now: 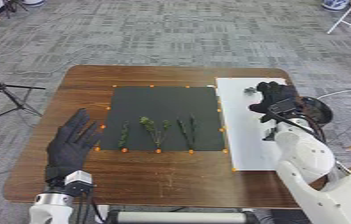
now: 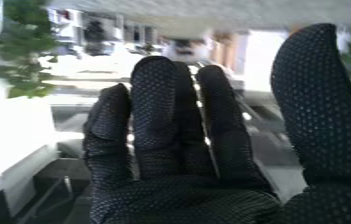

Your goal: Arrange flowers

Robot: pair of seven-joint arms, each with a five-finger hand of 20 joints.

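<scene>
Pointing its fingers toward the top of the frame, the left hand (image 1: 69, 147) is at the lower left, spread fairly flat, with nothing in its grasp. To its right, near the centre, the dark mat (image 1: 158, 105) bears the greenery in a loose row along its lower half.

The leftmost sprig (image 1: 123, 135) should be very light and bendy, its leaves easily bruised; a soft pinch low on the stalk would suit it. It runs nearly up and down the frame. Next, the middle sprigs (image 1: 147, 122) look bushier at the top, so they may feel top-heavy and roll if taken by the bare stalk too loosely. Their leafy heads point to the top of the frame, the stalks drawing together below in a narrow V. The slim right-hand sprigs (image 1: 193, 127) would likely slip in smooth fingertips; take them one at a time near mid-stalk. Both lie lengthwise up the frame, the left one leaning.

At the upper right, above the white board (image 1: 247, 145), is the right hand (image 1: 278, 95). Its fingers are extended and the thumb stands well clear of them, nothing held. A small grey object (image 1: 250, 91) lies just beside it.
</scene>
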